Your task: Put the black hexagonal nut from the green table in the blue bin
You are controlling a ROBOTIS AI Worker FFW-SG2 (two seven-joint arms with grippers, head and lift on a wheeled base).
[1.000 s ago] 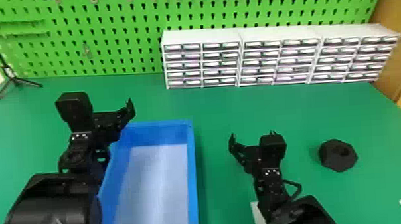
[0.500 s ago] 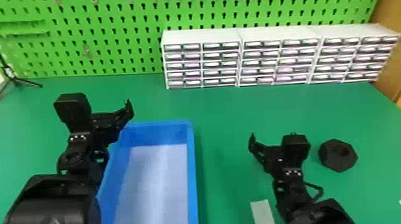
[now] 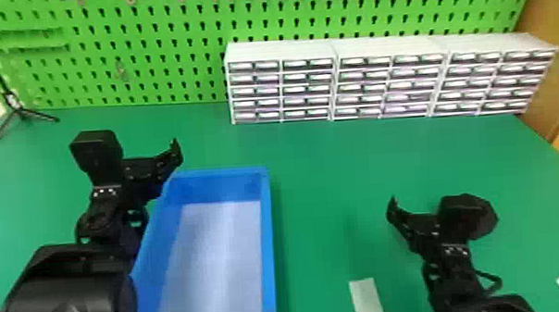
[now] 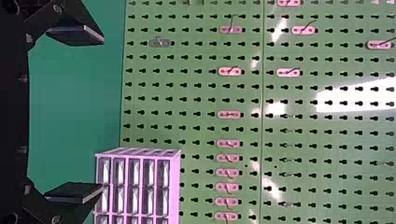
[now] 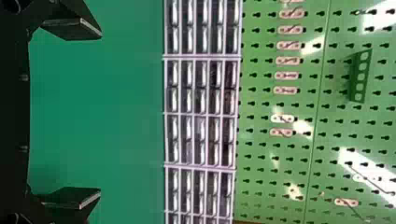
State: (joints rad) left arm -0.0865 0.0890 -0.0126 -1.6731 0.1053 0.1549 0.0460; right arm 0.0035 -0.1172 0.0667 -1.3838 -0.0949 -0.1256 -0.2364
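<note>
Right wrist view: the right gripper [image 5: 100, 113] is spreading its two fingers wide and gripping nothing, presumably because the nut's broad body is calling for a generous opening. In the head view, its dark housing is overlapping the black hexagonal nut [image 3: 488, 215], which is lying on the green table [image 3: 330, 164]; whether they are touching, I cannot tell. The arm is probably lining up for a grasp, so the fingers are likely needing to settle around the nut before closing. Toward the robot's left, the blue bin [image 3: 266, 242] is sitting between the arms, apparently placed there for a short carry across. Beside it, the left gripper [image 4: 102, 113] is hovering open and empty, seemingly leaving this work to its partner. Farther back, drawer units [image 3: 378, 49] are standing before the pegboard [image 3: 155, 35], leaving the working area accessible.
</note>
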